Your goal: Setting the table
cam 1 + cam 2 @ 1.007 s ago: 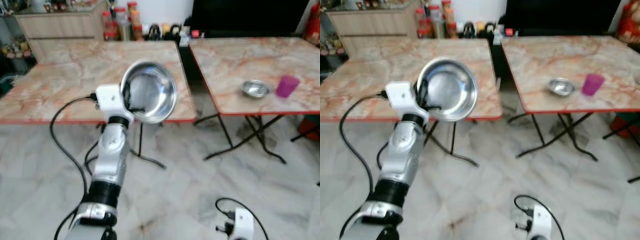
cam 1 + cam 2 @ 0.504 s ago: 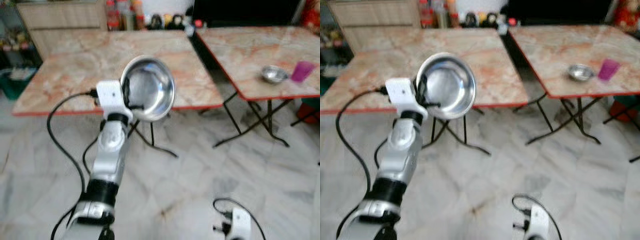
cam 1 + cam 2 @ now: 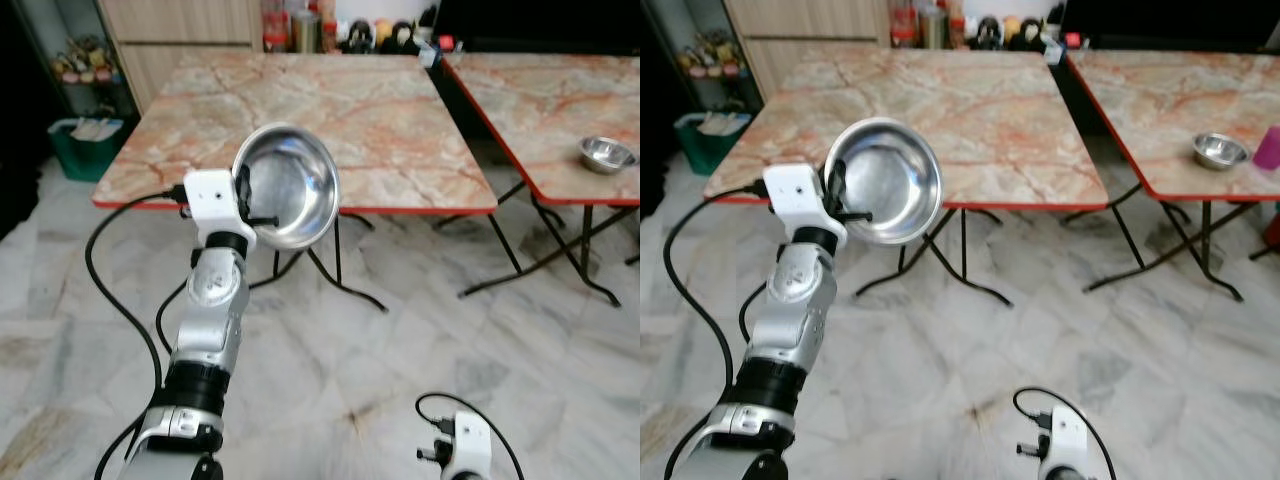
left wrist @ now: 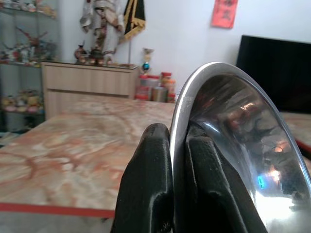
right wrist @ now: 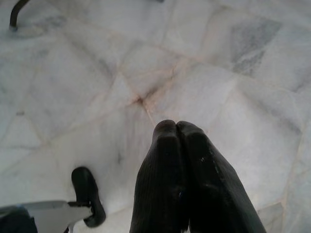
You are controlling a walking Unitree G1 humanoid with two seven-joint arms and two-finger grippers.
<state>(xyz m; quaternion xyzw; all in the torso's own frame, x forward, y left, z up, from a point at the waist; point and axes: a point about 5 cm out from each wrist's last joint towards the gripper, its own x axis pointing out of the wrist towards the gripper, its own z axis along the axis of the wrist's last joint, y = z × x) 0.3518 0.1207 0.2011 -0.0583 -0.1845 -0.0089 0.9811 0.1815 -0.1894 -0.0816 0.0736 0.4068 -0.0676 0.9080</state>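
1. Nearest me, the right gripper (image 5: pixel 177 145) hung low and idle over the pale veined marble floor (image 3: pixel 420 330), its two ribbed black fingers pressed together on nothing

2. The left gripper (image 4: pixel 177 150) was the one working: raised at about chest height on its silver arm, fingers clamped on the rim of a steel bowl (image 3: pixel 290 190), one finger inside the lip and one outside. The bowl was tipped up on edge, hollow facing the camera; thin, shiny, round, mirror-like inside

3. Looked to me like the carrying step, bowl in the air short of the near table (image 3: pixel 330 120), not set down yet. I'd guess the next move calls for closing in on that edge, levelling the bowl and lowering it flat before letting go. That slick thin rim could probably slip in a pinch like that

4. The near table was a square folding one, orange-pink marble pattern top, red edge, crossed black legs

5. Further right, a second matching table (image 3: pixel 1180 90) held a small steel bowl (image 3: pixel 1220 150) beside a purple cup (image 3: pixel 1269 147)

6. At the back: wooden cabinet (image 3: pixel 180 30), row of jars and bottles (image 3: pixel 300 25)
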